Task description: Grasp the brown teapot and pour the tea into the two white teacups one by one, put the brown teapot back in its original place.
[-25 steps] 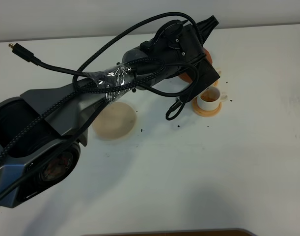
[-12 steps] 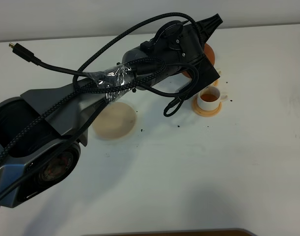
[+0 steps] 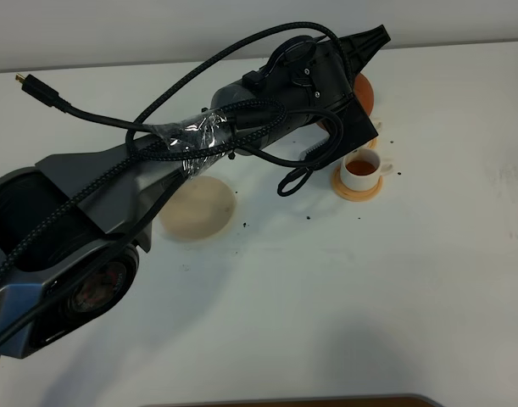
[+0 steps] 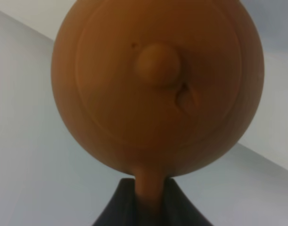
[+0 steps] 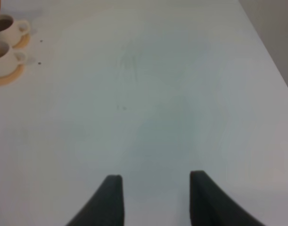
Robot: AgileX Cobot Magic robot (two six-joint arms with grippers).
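While its arm reaches far across, the left gripper clamps the brown teapot (by its handle).

Dark fingers around brown teapot handle

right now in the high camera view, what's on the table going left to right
pale round disc → white teacup on its orange coaster. The brown teapot is held up in line with the cup, so its place in the order is unclear and it is left out.
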